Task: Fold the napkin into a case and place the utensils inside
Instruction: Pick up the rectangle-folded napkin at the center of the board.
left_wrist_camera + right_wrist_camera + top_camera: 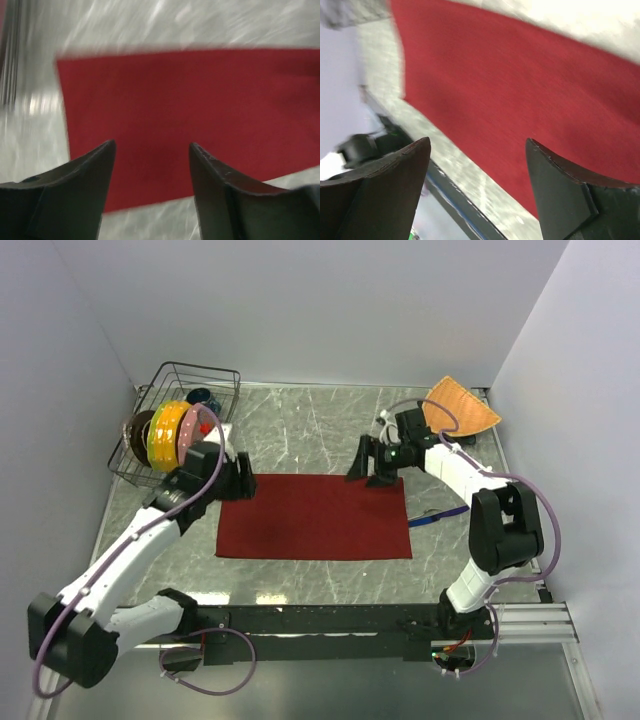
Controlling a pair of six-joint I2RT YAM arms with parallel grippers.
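The dark red napkin (pixel 313 516) lies flat and unfolded on the marble table; it also shows in the left wrist view (pixel 190 110) and the right wrist view (pixel 530 85). My left gripper (pixel 243 484) is open and empty over the napkin's far left corner (pixel 152 145). My right gripper (pixel 370 468) is open and empty just above the napkin's far edge near its right corner (pixel 477 142). The blue-purple knife (pixel 430 517) lies on the table just right of the napkin. I cannot pick out the fork for certain.
A wire basket (pixel 227 380) with coloured plates (pixel 167 435) stands at the back left. An orange woven fan-shaped mat (pixel 462 406) lies at the back right. Walls close in the left, back and right sides. A black rail (pixel 330 618) runs along the near edge.
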